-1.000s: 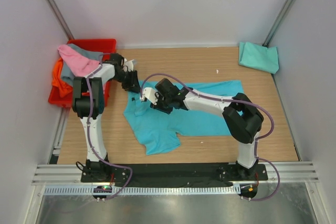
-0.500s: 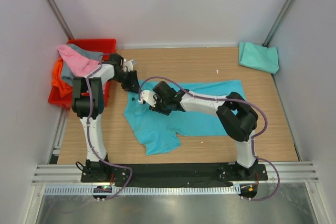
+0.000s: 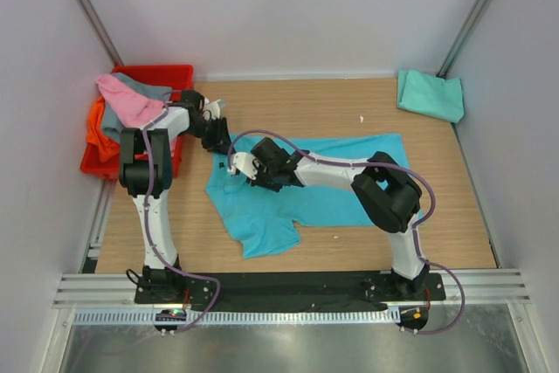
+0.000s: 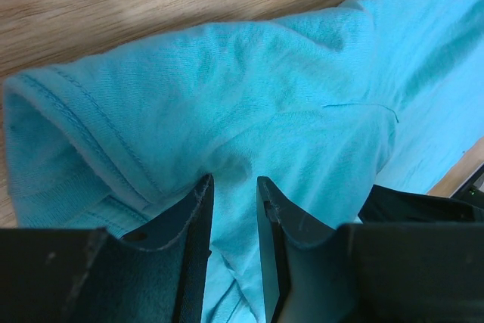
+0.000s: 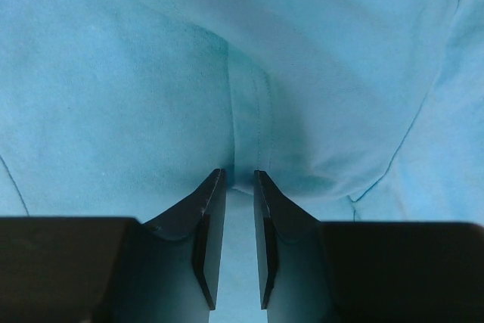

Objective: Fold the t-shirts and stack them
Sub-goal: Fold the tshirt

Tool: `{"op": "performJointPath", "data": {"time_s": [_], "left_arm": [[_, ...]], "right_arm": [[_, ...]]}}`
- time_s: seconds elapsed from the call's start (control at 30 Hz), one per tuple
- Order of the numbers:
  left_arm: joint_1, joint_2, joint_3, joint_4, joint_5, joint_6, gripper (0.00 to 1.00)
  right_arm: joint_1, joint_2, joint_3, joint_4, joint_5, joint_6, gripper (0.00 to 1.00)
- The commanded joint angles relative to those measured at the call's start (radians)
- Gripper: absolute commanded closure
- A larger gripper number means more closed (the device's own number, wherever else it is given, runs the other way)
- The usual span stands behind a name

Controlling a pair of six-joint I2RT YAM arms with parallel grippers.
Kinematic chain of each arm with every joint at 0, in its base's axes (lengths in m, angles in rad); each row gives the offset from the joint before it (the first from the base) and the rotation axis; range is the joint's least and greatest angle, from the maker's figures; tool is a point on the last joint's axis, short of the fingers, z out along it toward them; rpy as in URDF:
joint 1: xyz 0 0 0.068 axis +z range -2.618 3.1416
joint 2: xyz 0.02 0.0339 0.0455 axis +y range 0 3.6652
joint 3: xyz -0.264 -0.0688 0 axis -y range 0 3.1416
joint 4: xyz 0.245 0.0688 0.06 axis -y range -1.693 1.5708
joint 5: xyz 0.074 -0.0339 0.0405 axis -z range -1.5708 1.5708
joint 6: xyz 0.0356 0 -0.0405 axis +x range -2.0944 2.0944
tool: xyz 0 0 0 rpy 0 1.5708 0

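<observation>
1. Turquoise-blue cloth t-shirt (image 3: 341, 203) lies spread at the centre of the wooden table (image 3: 349, 102).
2. Left gripper (image 4: 234, 183) is part open over its 10 o'clock corner; right gripper (image 5: 240, 175) is closing on a fold just beside.
3. Folded mint-teal t-shirt (image 3: 430, 93) lies at 2 o'clock; red plastic crate (image 3: 157, 70) at 10 o'clock.

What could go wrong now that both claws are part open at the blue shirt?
1. The left claw and right claw are both still part open at the turquoise t-shirt, so it may slip free when lifted.
2. The claws sit close together, so they might collide or just bunch the cloth up.
</observation>
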Motion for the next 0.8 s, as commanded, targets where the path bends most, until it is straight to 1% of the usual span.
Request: {"op": "performJointPath", "data": {"time_s": [0.0,0.13,0.17,0.43,0.47,0.5,0.53,0.57,0.77], "left_arm": [[0.011,-0.01,-0.019,0.008,-0.008,0.006,0.69],[0.014,-0.01,-0.024,0.011,-0.004,0.004,0.69],[0.016,-0.01,-0.024,0.011,-0.002,0.004,0.69],[0.017,-0.007,-0.026,0.012,0.006,-0.002,0.69],[0.019,-0.007,-0.026,0.012,0.006,0.0,0.69],[0.017,-0.007,-0.027,0.012,0.006,0.0,0.69],[0.019,-0.007,-0.027,0.012,0.006,0.0,0.69],[0.019,-0.007,-0.027,0.012,0.007,-0.002,0.69],[0.023,-0.008,-0.029,0.012,0.009,-0.002,0.69]], "right_arm": [[0.006,0.004,0.033,0.048,0.022,-0.01,0.74],[0.011,0.005,0.028,0.065,0.038,-0.015,0.76],[0.013,0.005,0.025,0.068,0.072,-0.018,0.76],[0.016,0.007,0.019,0.095,0.107,-0.021,0.77],[0.016,0.01,0.02,0.093,0.108,-0.023,0.8],[0.016,0.013,0.022,0.088,0.11,-0.023,0.85],[0.016,0.013,0.025,0.087,0.11,-0.021,0.95],[0.017,0.012,0.025,0.084,0.108,-0.023,0.99],[0.017,-0.021,0.045,0.026,0.065,-0.004,0.99]]}}
